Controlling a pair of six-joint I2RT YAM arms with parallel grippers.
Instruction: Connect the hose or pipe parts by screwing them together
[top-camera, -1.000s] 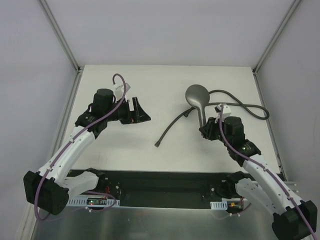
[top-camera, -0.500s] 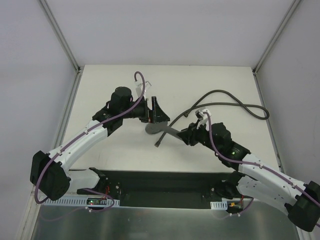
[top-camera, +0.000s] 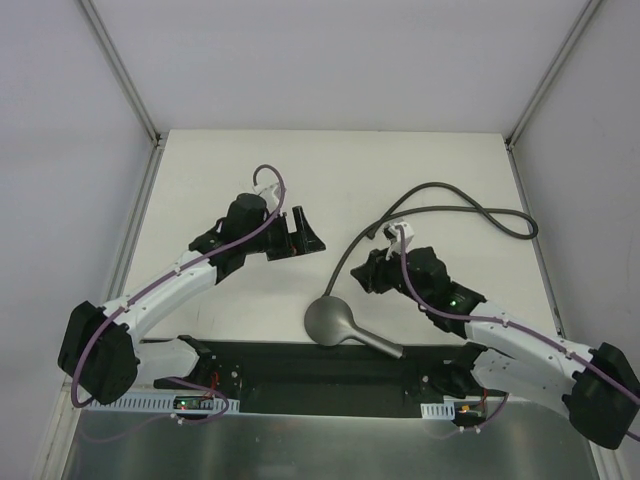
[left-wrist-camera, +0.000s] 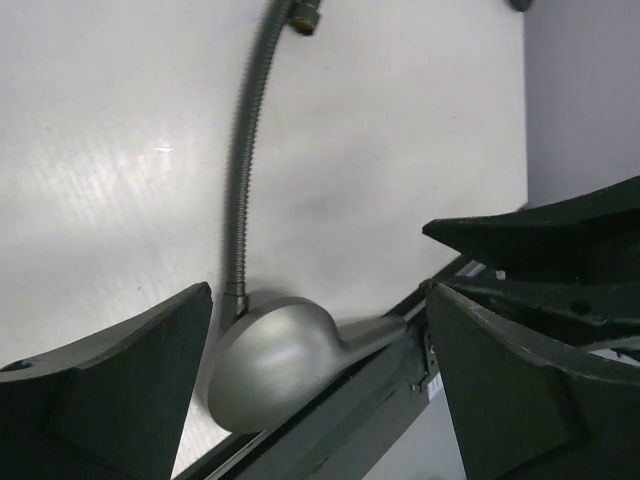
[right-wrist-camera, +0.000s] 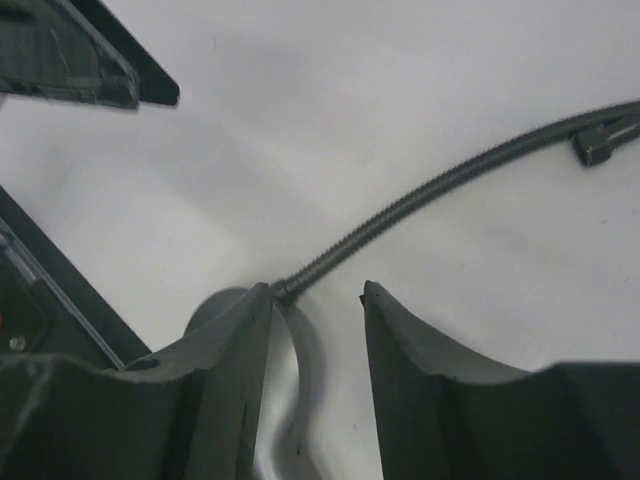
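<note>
The grey shower head lies at the table's near edge, its handle over the black base strip. The dark-grey hose curves from the far right down to an end just beside the head. My right gripper hovers over that hose end, open, with nothing between its fingers; below them I see the hose and the head. My left gripper is open above the table's middle, and between its wide jaws I see the head and hose.
The black base strip runs along the near edge, under the shower head's handle. The hose's far fitting lies near the table's middle. The left gripper's finger shows at the top left of the right wrist view. White walls enclose the table.
The right gripper carried the shower head from the far middle to the near edge and let go of it. The left arm swung right, then drew back a little.
</note>
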